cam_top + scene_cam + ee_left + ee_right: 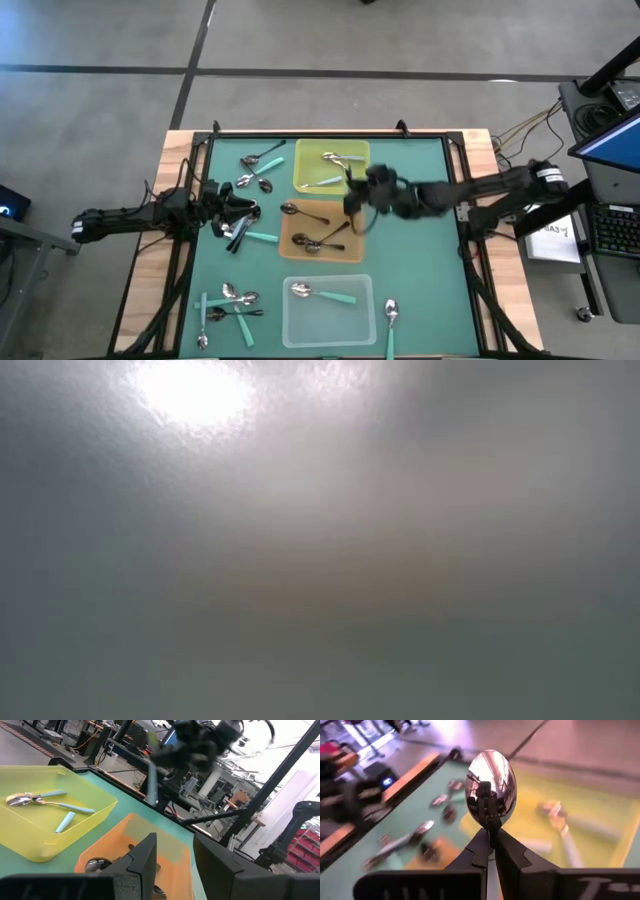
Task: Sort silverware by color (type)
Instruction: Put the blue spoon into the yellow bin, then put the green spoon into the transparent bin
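My right gripper [357, 197] is shut on a shiny silver spoon [490, 785], over the right part of the yellow tray [300, 170] and the orange tray [345, 255]. The yellow tray holds silver spoons [340, 158]. The orange tray holds dark spoons [318, 241]. The clear tray [290, 330] holds a teal-handled spoon [325, 293]. My left gripper [236, 217] is open just left of the orange tray, and nothing shows between its fingers [145, 860]. The low view shows only a grey haze. My right gripper pinches the spoon's neck [490, 822], just behind the bowl, between its two fingertips [479, 851]. The bowl [490, 780] stands out beyond the fingertips, its rounded back toward the wrist camera. The spoon is lifted clear of the trays.
Loose spoons lie on the green mat: a group at the far left [258, 165], a group at the near left [228, 300], a teal-handled one by my left gripper [262, 237], and a silver one at the near edge [391, 312]. My right arm also shows in the left wrist view [200, 742].
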`<state>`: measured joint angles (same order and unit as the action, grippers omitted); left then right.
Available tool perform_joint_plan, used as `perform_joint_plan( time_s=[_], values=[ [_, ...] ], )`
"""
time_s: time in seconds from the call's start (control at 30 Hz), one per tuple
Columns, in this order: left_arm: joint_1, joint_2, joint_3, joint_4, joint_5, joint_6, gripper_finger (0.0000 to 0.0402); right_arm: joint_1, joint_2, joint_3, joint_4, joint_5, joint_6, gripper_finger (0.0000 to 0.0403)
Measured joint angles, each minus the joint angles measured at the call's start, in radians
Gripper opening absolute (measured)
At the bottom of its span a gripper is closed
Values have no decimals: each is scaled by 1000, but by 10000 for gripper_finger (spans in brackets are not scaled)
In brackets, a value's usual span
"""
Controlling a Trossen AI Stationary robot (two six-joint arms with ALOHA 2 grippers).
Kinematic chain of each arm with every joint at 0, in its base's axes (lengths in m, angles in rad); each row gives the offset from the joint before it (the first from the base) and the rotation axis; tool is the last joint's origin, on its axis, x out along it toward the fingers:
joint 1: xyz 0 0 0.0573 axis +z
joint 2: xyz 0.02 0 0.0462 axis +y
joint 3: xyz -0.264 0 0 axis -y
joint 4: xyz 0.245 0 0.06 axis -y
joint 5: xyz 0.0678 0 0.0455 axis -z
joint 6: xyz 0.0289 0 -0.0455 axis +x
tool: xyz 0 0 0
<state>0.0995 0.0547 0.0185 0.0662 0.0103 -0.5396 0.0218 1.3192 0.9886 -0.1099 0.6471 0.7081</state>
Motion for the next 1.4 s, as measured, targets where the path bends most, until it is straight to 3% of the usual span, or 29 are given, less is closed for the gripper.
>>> perform_joint_plan(
  time_s=[0.17, 0.37, 0.57, 0.83, 0.97, 1.2, 1.4],
  values=[
    [0, 0, 0, 0, 0, 0, 111, -171, 19, 2, 40, -19, -245, 9],
    [0, -1, 0, 0, 0, 0, 111, -306, 61, 2, 39, -210, -444, 9],
    [0, 0, 0, 0, 0, 0, 111, -357, 103, 2, 40, -263, -499, 21],
    [0, 0, 0, 0, 0, 0, 111, -389, 95, 9, 38, -348, -500, 83],
    [0, 0, 0, 0, 0, 0, 111, -385, 87, 64, -26, -392, -399, 117],
    [0, 0, 0, 0, 0, 0, 111, -347, 89, 210, -414, -613, -87, 133],
    [0, 0, 0, 0, 0, 0, 111, -206, 85, 236, -687, -621, 159, 118]
  ],
)
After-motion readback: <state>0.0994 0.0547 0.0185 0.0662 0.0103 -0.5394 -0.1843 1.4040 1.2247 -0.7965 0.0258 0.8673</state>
